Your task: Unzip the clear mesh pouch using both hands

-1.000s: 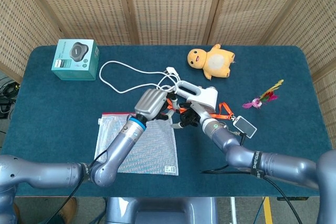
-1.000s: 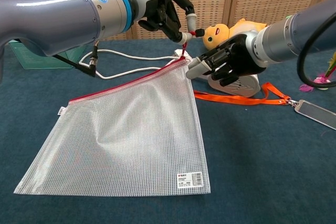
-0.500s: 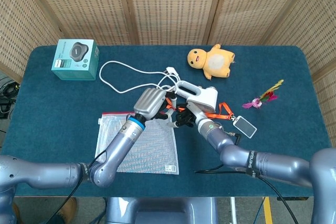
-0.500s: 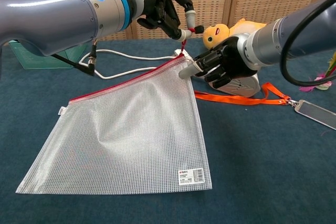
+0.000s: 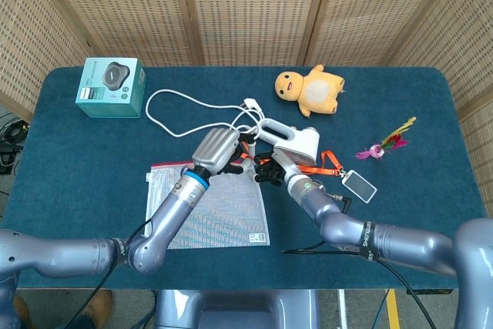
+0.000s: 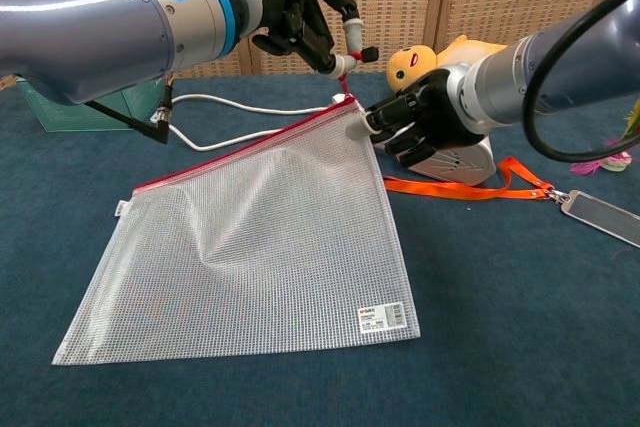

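Mesh pouch [image 6: 250,237]: lies on table [image 6: 520,297], zipper corner lifted, zipper closed. Left hand [image 6: 305,22] pinches red pull tab [image 6: 343,79] for drawing. Right hand [image 6: 420,122] clenches pouch's top corner, apparently as anchor against the pull.

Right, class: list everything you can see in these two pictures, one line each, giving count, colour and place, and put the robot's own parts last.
mesh pouch: 1, clear with red zip, front centre, one corner lifted
boxed device: 1, teal, far left
cable: 1, white, behind pouch
plush toy: 1, yellow, far centre
white device: 1, by the hands
lanyard: 1, orange, with a card
artificial flower: 1, pink-yellow, right
table: 1, blue cloth
left hand: pinches zip pull
right hand: holds pouch corner
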